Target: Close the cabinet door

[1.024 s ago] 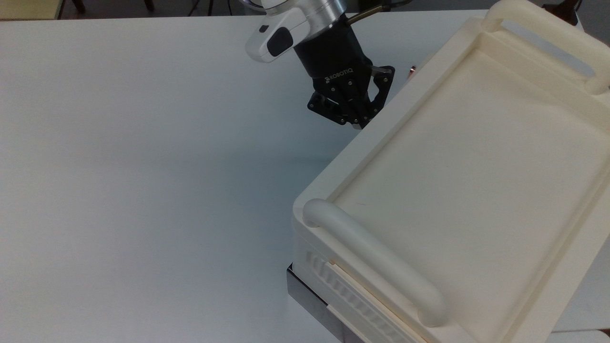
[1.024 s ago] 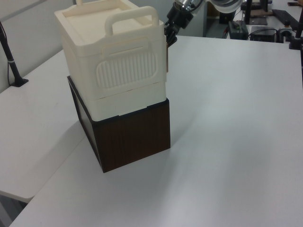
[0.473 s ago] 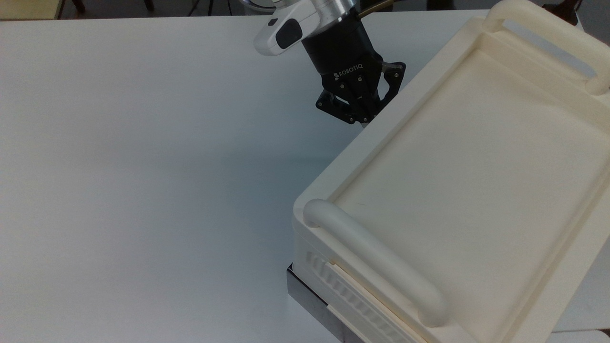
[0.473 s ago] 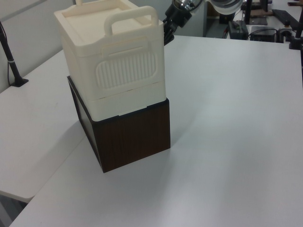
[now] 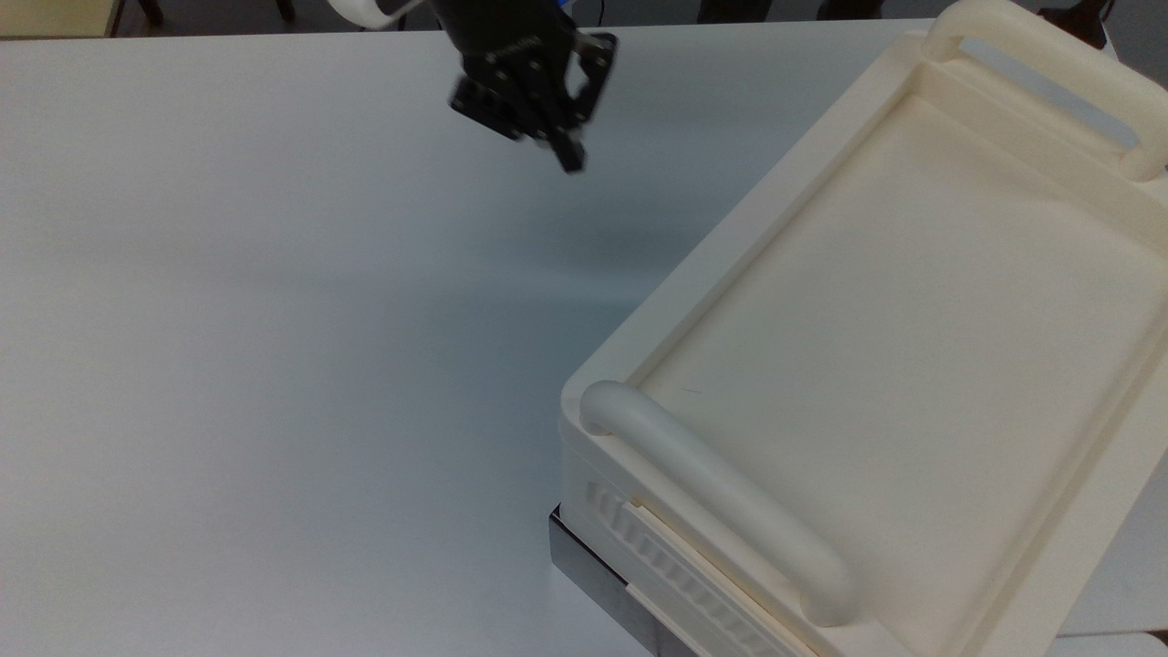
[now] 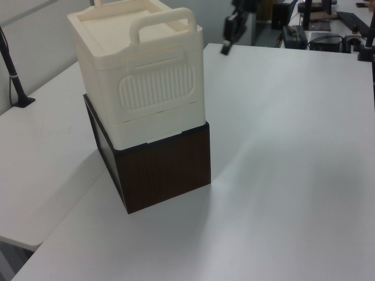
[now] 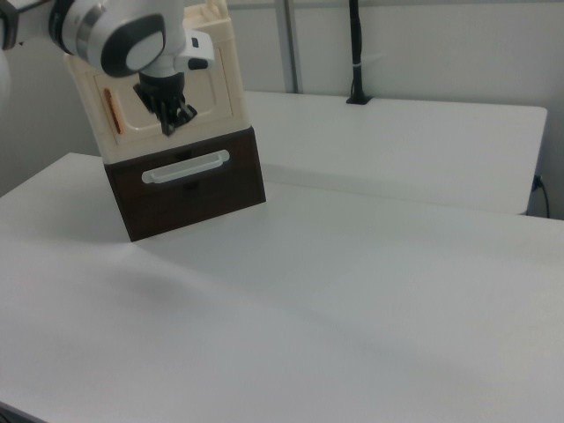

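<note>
The cream cabinet fills the top view's right side and stands on a dark brown box. In the right view its front shows the cabinet door, a flat cream panel lying flush with the frame. The door's copper-orange bar handle is near its left end. My gripper hangs shut and holds nothing. It is well clear of the cabinet, toward the top view's upper left. In the left view the gripper floats off the cabinet's right side. In the right view the gripper overlaps the door.
The brown box carries a white bar handle on its front. The white table spreads wide to the top view's left. A second table with a black pole stands behind in the right view.
My gripper has pulled away from the cabinet's side toward the top view's upper left. The copper handle that poked out past the cabinet's edge a second ago no longer sticks out.
</note>
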